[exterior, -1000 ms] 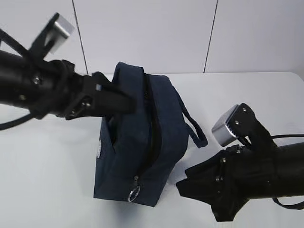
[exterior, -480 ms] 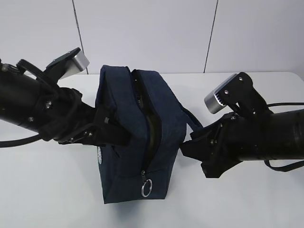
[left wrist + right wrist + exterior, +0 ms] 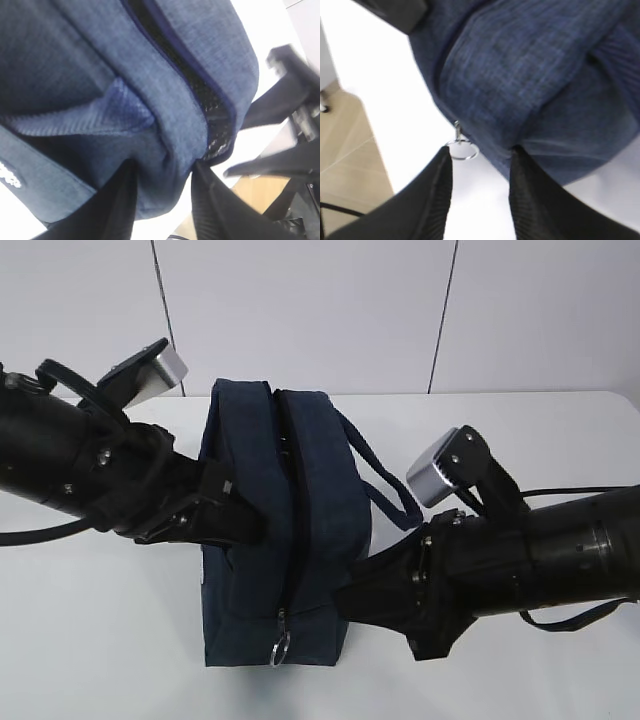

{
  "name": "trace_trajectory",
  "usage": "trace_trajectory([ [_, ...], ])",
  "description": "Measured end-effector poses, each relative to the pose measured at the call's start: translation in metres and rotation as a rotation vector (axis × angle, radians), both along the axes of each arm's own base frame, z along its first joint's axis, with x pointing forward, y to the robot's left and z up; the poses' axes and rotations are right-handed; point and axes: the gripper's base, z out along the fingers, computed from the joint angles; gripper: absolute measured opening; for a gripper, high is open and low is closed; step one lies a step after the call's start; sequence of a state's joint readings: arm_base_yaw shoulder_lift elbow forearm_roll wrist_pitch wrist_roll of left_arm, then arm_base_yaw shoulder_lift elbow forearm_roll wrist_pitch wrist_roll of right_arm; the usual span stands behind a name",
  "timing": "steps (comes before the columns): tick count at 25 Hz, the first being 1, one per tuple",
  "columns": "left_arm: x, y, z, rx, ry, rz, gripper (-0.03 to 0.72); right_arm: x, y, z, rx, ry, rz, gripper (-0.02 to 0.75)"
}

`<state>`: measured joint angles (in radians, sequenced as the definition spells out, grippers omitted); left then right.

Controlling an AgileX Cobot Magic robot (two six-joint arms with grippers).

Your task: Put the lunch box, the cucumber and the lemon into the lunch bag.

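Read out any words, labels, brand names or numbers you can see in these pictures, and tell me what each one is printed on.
No text can be read in any view.
White marking on the side of the boxy dark navy fabric lunch bag: a sliver shows at the left edge of the left wrist view, cut off and blurred, so it is unreadable; in the exterior view it is just a thin, unreadable sliver at the bag's left edge.
Silver camera housings on the arms: no legible print.
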<state>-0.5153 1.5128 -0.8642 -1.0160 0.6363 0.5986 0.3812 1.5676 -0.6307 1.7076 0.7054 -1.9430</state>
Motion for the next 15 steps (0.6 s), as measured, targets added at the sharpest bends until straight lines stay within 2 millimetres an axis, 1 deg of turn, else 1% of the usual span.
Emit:
trace_trajectory([
  [3, -0.0003, -0.0002, 0.0001, -0.004, 0.004, -0.001, 0.253, -0.0012, 0.0027, -0.006, 0.016, 0.031, 0.035, 0.273],
  [5, -0.0005, -0.0005, 0.0004, -0.009, 0.009, 0.001, 0.229, -0.002, 0.0032, -0.0079, 0.013, 0.037, 0.051, 0.273],
  [9, -0.0004, -0.0007, 0.0006, -0.013, 0.011, 0.004, 0.151, -0.0044, 0.0039, -0.0084, 0.009, 0.034, 0.087, 0.273],
  [12, 0.0009, -0.0006, 0.0009, -0.015, 0.003, 0.018, 0.049, -0.0048, 0.0038, -0.0086, 0.006, 0.033, 0.093, 0.273],
  [13, 0.0015, -0.0005, 0.0009, -0.014, -0.001, 0.023, 0.025, -0.0051, 0.004, -0.0085, 0.008, 0.033, 0.098, 0.273],
  [15, 0.0024, -0.0002, 0.001, -0.013, -0.006, 0.031, 0.009, -0.0076, 0.0052, -0.0073, 0.019, 0.033, 0.133, 0.273],
])
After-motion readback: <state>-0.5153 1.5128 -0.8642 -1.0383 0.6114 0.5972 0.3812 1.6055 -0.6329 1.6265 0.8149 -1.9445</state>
